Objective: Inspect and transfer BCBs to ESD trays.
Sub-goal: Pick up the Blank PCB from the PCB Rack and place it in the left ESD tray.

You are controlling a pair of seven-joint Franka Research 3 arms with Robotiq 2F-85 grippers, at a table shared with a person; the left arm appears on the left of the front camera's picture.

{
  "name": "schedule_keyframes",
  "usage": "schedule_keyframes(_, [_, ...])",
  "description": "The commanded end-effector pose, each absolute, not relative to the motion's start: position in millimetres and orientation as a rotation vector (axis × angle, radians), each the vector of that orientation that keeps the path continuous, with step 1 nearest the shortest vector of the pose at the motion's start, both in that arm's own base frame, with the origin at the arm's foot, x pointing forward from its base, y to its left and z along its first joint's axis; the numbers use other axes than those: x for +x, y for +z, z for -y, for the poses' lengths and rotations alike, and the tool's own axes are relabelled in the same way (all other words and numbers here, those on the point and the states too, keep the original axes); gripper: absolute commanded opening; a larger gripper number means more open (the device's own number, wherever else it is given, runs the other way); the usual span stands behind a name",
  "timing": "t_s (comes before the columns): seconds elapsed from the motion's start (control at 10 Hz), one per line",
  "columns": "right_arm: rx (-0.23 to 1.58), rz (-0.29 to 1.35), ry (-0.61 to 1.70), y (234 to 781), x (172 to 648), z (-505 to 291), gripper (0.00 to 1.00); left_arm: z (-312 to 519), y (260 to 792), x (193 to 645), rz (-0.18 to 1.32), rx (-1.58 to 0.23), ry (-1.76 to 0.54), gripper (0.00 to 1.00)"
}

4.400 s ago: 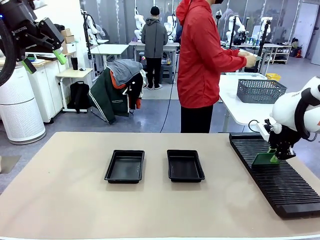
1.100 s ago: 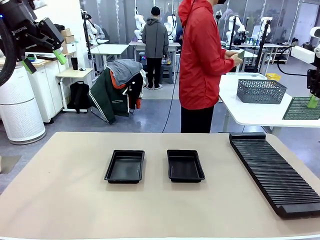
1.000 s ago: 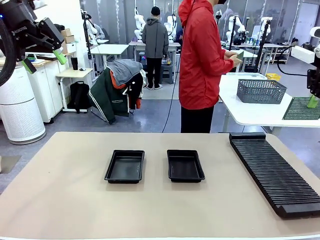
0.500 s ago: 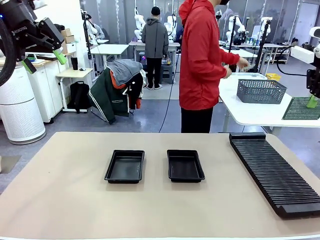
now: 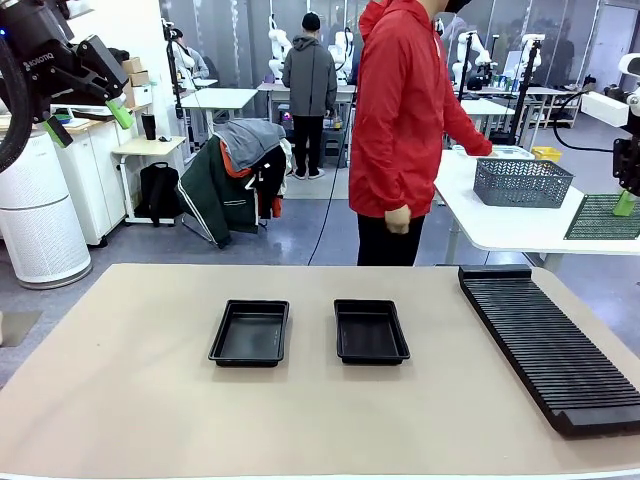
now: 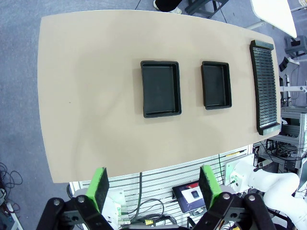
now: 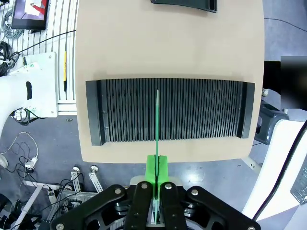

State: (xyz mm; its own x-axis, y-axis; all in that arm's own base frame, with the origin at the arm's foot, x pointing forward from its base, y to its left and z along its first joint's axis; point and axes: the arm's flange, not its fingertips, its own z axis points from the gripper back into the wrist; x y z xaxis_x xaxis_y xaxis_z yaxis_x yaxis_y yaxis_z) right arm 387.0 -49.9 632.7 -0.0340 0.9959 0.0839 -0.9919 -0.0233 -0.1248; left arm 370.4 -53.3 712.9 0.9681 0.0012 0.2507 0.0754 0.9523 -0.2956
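Two black ESD trays (image 5: 250, 332) (image 5: 371, 330) lie side by side in the middle of the tan table, both with nothing in them. High at the right edge, my right gripper (image 5: 625, 203) is shut on a green BCB (image 5: 598, 216), well above the table. In the right wrist view the BCB (image 7: 157, 120) shows edge-on between the shut fingers of the right gripper (image 7: 157, 167), over the rack. My left gripper (image 5: 88, 120) hangs high at the far left, open with nothing in it. From the left gripper (image 6: 156, 187), both trays (image 6: 160, 88) (image 6: 216, 85) lie far below.
A long black ribbed rack (image 5: 545, 345) lies along the table's right side. A person in a red jacket (image 5: 400, 110) stands at the far edge, reaching toward a white table with a grey mesh basket (image 5: 520, 182).
The right gripper has lifted the BCB off the rack and holds it high at the right, still for the last second. The person has dropped one hand and is reaching out with the other.
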Motion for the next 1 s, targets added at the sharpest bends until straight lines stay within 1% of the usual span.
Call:
schedule_keyframes(0.0, [-0.030, 0.166, 1.596, 633, 387, 50, 0.02, 53, 712, 370, 0.252, -0.313, -0.038, 1.00])
schedule_keyframes(0.3, [0.154, 0.206, 1.315, 634, 395, 36, 0.02, 53, 712, 370, 0.252, -0.313, -0.038, 1.00])
schedule_keyframes(0.5, [0.291, 0.180, 1.112, 629, 402, 10, 0.02, 53, 712, 370, 0.252, -0.313, -0.038, 1.00])
schedule_keyframes(0.8, [0.475, 0.141, 0.828, 603, 405, -44, 0.02, 53, 712, 370, 0.252, -0.313, -0.038, 1.00])
schedule_keyframes(0.9, [0.541, 0.139, 0.699, 590, 407, -65, 0.02, 53, 712, 370, 0.252, -0.313, -0.038, 1.00])
